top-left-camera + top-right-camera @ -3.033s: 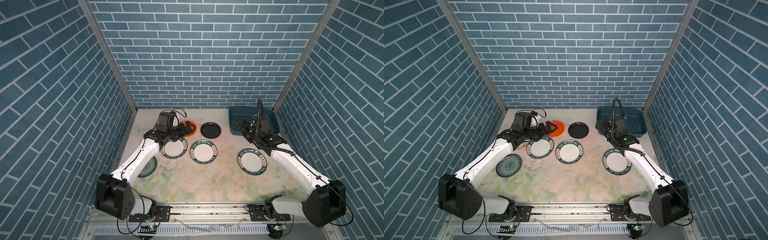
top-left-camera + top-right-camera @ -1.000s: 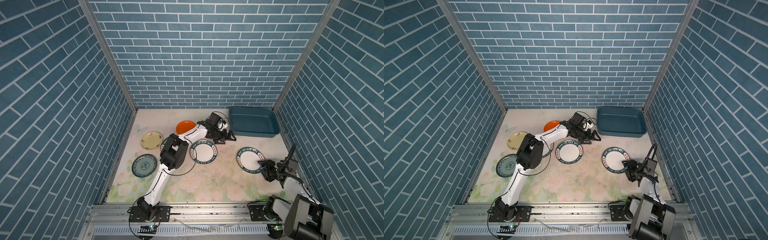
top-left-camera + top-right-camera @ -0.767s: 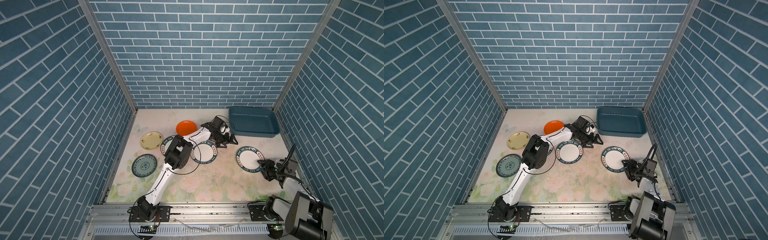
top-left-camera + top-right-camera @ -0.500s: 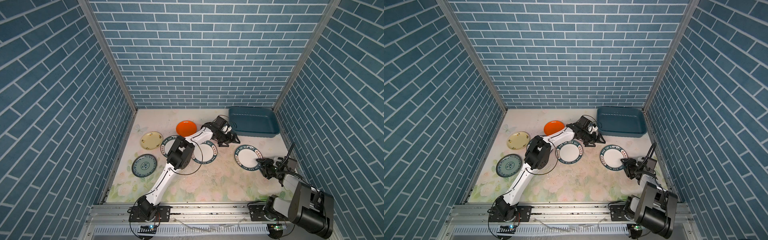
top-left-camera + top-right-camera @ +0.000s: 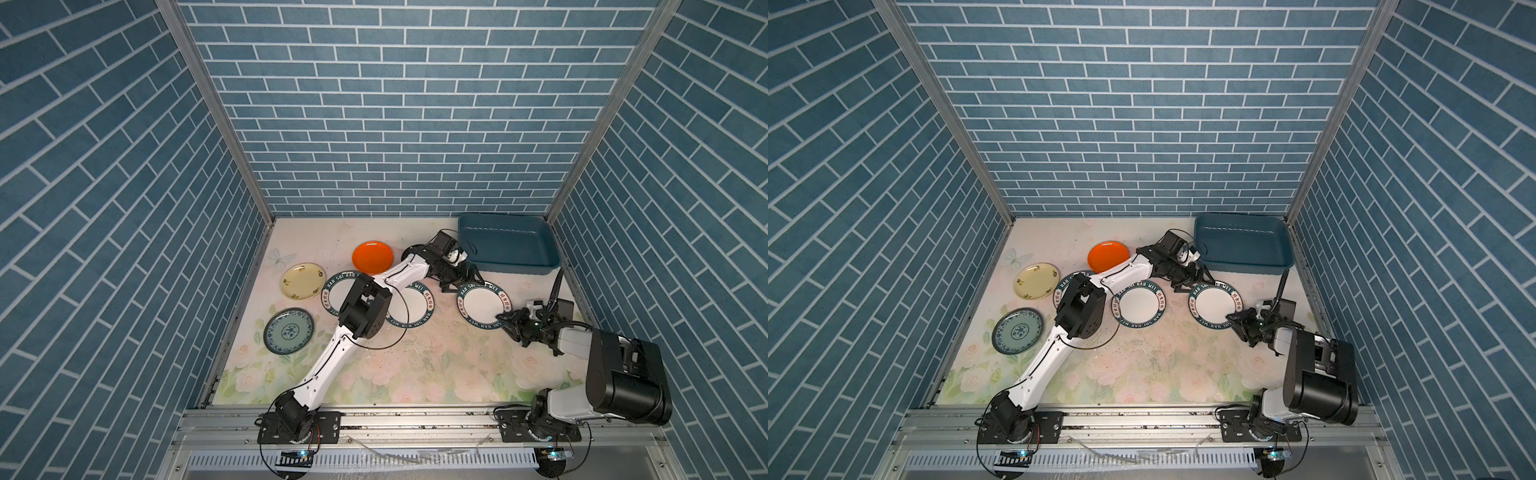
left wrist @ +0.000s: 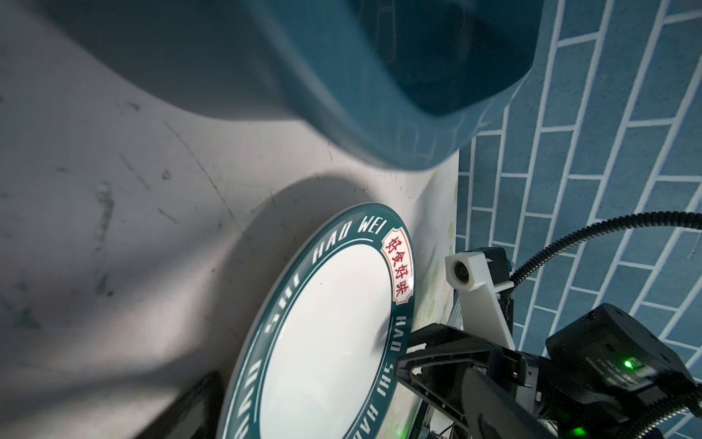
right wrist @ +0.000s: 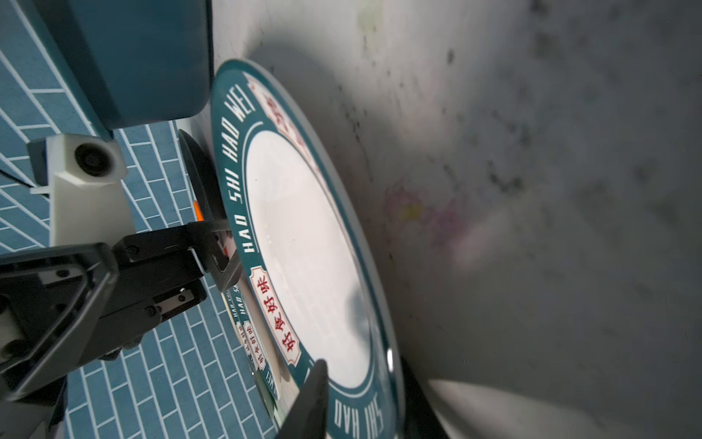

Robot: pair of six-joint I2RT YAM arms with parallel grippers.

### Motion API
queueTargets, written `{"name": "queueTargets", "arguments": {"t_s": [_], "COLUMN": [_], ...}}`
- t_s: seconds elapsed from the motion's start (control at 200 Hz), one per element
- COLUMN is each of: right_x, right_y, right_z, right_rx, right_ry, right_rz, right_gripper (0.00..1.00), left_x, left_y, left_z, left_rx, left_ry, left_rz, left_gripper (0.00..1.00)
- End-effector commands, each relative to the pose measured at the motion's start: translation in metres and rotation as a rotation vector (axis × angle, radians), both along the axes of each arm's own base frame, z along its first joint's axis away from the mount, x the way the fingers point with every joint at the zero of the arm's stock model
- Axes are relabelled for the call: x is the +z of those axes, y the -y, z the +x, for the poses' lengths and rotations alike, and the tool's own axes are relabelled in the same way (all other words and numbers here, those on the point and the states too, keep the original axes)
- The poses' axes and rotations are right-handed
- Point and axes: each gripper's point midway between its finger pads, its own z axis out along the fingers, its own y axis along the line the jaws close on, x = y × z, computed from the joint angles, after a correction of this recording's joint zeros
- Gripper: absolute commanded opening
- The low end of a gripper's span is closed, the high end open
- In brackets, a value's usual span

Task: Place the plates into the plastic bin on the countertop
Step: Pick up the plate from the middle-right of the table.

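Showing the plastic bin at the far right corner of the countertop, upright and holding nothing, with every visible plate lying outside on the floral surface. Reading from the robot's left in a top view: cream-yellow plate and celadon plate at the left side, well apart from the bin; orange plate farther back; then a row of three white plates with dark lettered rims, namely the left lettered plate half covered by the elbow of the left arm, the middle lettered plate also crossed by that arm, and the right lettered plate just in front of the bin without touching. Marking the black plate only as a dark edge behind the right lettered plate in the right wrist view, mostly hidden under the left arm from above. Placing the left gripper at the far rim of the right lettered plate, between plate and bin, fingers spread wide and holding nothing. Placing the right gripper at the opposite, near-right rim of the same plate, one finger over the rim and the other beneath; cannot tell from either wrist view how firmly clamped. Enclosed on three sides by blue brick-pattern walls, with a grey metal rail along the near edge.
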Motion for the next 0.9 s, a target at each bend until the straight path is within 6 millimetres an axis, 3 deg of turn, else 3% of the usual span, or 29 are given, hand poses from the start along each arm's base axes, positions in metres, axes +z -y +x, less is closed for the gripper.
{"name": "queueTargets", "arguments": {"t_s": [0.0, 0.22, 0.44, 0.675, 0.895], "right_x": [-0.008, -0.003, 0.016, 0.055, 0.13], "right_y": [0.004, 0.005, 0.011, 0.015, 0.019], "right_z": [0.001, 0.004, -0.001, -0.013, -0.009], "right_rx": [-0.028, -0.032, -0.046, -0.04, -0.09], "right_ry": [-0.042, -0.044, -0.032, -0.012, 0.121], "right_rz": [-0.034, -0.05, -0.108, -0.166, -0.187], "right_gripper": [0.21, 0.0, 0.0, 0.0, 0.0], "left_x": [-0.026, -0.015, 0.014, 0.075, 0.15], "left_y": [-0.003, -0.007, -0.023, -0.069, -0.108], "left_z": [-0.011, -0.005, 0.011, 0.034, 0.045], "left_rx": [-0.013, -0.001, 0.046, 0.11, 0.167], "left_ry": [-0.058, -0.038, 0.019, 0.132, 0.221], "left_rz": [0.052, 0.041, 0.02, 0.003, -0.087], "left_gripper": [1.0, 1.0, 1.0, 1.0, 1.0]}}
